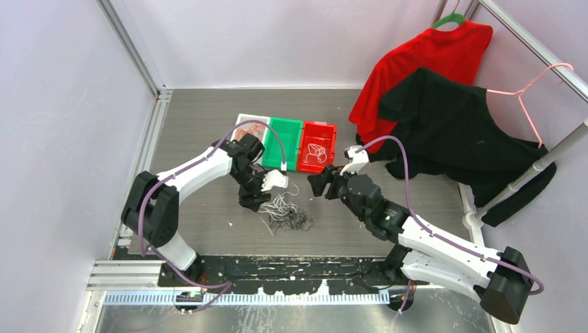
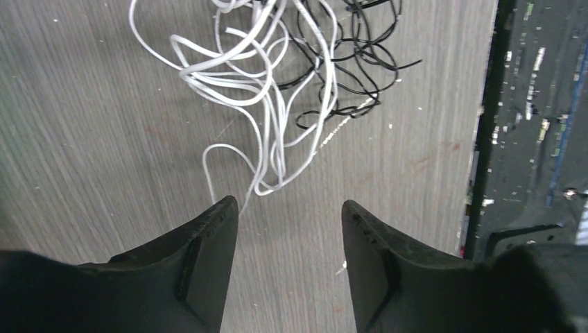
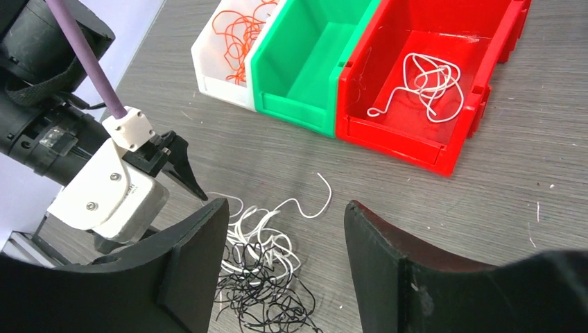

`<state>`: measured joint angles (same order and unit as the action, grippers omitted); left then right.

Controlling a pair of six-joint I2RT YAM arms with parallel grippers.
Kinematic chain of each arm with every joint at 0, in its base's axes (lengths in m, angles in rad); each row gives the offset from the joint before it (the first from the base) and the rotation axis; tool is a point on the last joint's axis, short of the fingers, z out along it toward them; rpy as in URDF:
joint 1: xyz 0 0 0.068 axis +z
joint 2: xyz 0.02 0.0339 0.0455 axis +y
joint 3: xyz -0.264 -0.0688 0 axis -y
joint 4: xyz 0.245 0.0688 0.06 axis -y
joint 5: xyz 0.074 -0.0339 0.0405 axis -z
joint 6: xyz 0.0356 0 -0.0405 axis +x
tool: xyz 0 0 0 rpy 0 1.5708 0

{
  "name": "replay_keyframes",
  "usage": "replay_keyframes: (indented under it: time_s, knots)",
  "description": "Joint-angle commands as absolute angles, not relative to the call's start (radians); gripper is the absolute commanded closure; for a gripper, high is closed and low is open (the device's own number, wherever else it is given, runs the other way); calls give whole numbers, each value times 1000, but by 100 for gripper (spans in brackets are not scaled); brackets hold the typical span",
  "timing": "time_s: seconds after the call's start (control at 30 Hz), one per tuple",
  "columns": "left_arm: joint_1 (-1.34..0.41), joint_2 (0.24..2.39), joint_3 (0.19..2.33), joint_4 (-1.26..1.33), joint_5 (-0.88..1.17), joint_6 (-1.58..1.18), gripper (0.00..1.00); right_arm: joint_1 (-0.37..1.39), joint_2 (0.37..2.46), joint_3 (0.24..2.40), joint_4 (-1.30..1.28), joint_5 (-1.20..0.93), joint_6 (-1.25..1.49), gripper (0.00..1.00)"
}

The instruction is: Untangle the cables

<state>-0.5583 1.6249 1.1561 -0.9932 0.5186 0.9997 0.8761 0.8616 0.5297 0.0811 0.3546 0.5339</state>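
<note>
A tangled clump of white and black cables (image 1: 286, 214) lies on the grey table between the two arms. In the left wrist view the white strands (image 2: 263, 90) lie just ahead of my left gripper (image 2: 290, 205), with the black strands (image 2: 353, 55) beyond them. That gripper is open with only bare table between its fingers. My right gripper (image 3: 286, 205) is also open and hangs over bare table to the back right of the clump (image 3: 263, 270), empty. In the top view the left gripper (image 1: 253, 198) is at the clump's left and the right gripper (image 1: 320, 184) is up to its right.
Three bins stand in a row behind the clump. The white bin (image 1: 248, 130) holds orange cables (image 3: 239, 28), the green bin (image 3: 305, 104) is empty, and the red bin (image 3: 395, 135) holds one white cable (image 3: 423, 80). A red shirt (image 1: 423, 62) and a black shirt (image 1: 457, 132) hang at the back right.
</note>
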Motion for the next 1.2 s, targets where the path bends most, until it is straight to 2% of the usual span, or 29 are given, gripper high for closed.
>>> replay_keyframes:
  time_s: [0.0,0.17,0.3,0.47,0.53,0.6,0.67,0.87,1.17]
  knots:
    - [-555,1622,1127,-852,517,978,46,867,846,539,113,358,552,33]
    - [-555,1618,1126,-810,507,977,62,858,844,550,97,347,554,35]
    - [-556,1608,1101,-792,495,988,69,850,835,550,92,340,551,36]
    - [-555,1581,1087,-785,497,950,91,844,839,556,89,326,546,37]
    - [-555,1564,1101,-832,512,932,96,843,840,565,85,326,539,35]
    - [-555,1545,1131,-891,519,897,99,841,832,567,84,327,535,30]
    - [-553,1532,1177,-958,523,857,100,839,823,569,84,325,528,26]
    - [-543,1461,1304,-1099,521,722,100,839,844,581,112,235,501,23]
    - [-532,1386,1479,-1194,508,606,100,842,1001,654,221,30,460,20]
